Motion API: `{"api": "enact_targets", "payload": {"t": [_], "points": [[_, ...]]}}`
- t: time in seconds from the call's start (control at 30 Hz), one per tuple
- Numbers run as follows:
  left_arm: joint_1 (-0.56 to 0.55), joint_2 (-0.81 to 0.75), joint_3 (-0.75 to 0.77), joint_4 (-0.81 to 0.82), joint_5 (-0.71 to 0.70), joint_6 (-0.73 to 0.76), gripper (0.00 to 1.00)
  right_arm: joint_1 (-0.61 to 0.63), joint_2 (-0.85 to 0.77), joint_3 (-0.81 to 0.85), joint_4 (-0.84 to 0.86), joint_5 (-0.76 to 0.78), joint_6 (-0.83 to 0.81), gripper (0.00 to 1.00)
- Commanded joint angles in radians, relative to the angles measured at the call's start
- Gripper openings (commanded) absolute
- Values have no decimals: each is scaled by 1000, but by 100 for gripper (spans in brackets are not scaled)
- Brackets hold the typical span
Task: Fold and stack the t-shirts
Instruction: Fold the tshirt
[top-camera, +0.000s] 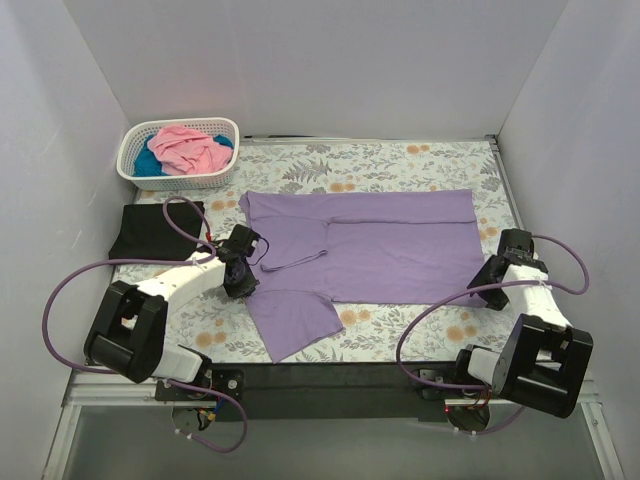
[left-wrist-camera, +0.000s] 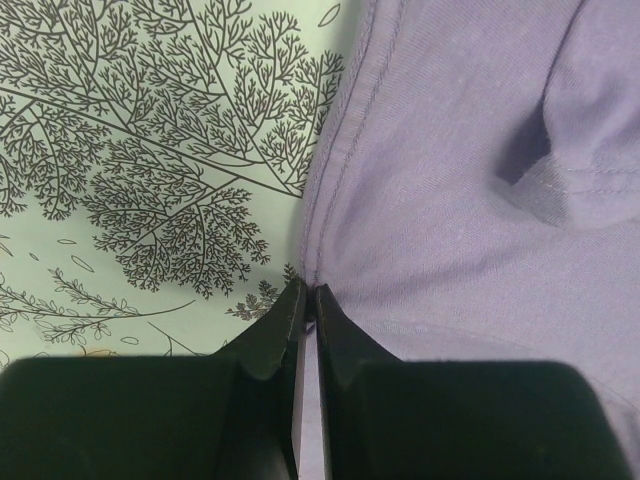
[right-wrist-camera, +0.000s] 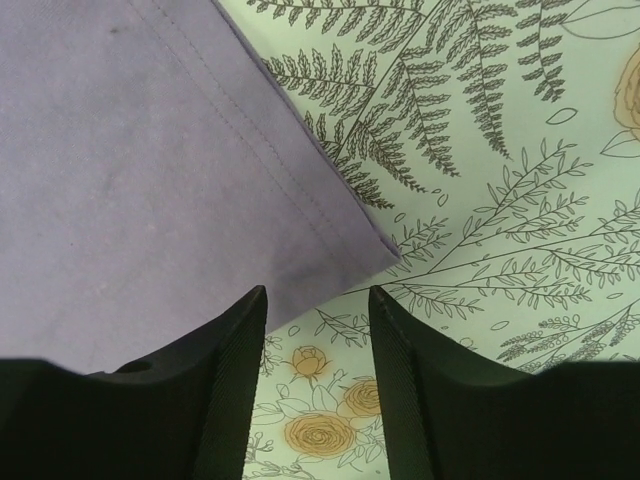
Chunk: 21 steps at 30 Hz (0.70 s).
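The lavender t-shirt (top-camera: 380, 250), light and limp, lies spread on the floral cloth (top-camera: 400, 160) between the 2 arms and is best gripped at seams and hem corners. The left hand (left-wrist-camera: 310, 292) is pinched shut on its shoulder edge; the right hand (right-wrist-camera: 318, 300) stands half-spread and holds nothing, with the hem corner just ahead of it. A folded black t-shirt (top-camera: 155, 230) lies just left of the left hand and appears clear of the fold.

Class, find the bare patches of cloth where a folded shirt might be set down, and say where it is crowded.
Free: the back strip of floral cloth, right of the basket and behind the lavender t-shirt; also the near patch right of its sleeve. Crowded: the left, where the black t-shirt, left hand and sleeve meet.
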Motion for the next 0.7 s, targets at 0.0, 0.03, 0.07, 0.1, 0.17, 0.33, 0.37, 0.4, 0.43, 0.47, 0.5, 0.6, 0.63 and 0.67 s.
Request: {"api": "enact_targets", "payload": {"t": [0.0, 0.03, 0.07, 0.1, 0.17, 0.33, 0.37, 0.4, 0.43, 0.47, 0.5, 0.6, 0.63, 0.67], "points": [[-12, 27, -26, -1, -9, 4, 0, -17, 25, 48, -1, -34, 20, 50], [-12, 27, -26, 1, -10, 5, 0, -19, 30, 45, -1, -38, 20, 50], [-12, 27, -24, -1, -9, 8, 0, -20, 40, 43, -1, -36, 23, 48], [-12, 27, -24, 1, -7, 8, 0, -23, 47, 40, 2, -35, 23, 47], [-12, 26, -26, -1, -10, 8, 0, -30, 57, 34, 6, -28, 15, 46], [-14, 27, -24, -5, -16, 10, 0, -46, 77, 31, 14, -36, 18, 36], [-14, 26, -24, -5, -15, 10, 0, -47, 85, 28, 14, -36, 20, 35], [-14, 26, -23, -7, -16, 10, 0, -51, 91, 25, 13, -36, 21, 31], [-14, 23, -23, -7, -19, 8, 0, -53, 94, 20, 16, -41, 21, 31], [-14, 26, -21, -8, -19, 7, 0, -54, 102, 16, 20, -45, 23, 31], [-14, 23, -21, -8, -21, 7, 0, -57, 106, 2, 28, -48, 24, 30], [-14, 18, -23, -11, -26, 7, 0, -63, 117, -13, 46, -47, 26, 30], [-14, 16, -23, -11, -26, 5, 0, -65, 119, -16, 51, -45, 26, 30], [-14, 16, -23, -11, -27, 7, 0, -66, 122, -20, 57, -48, 28, 30]]}}
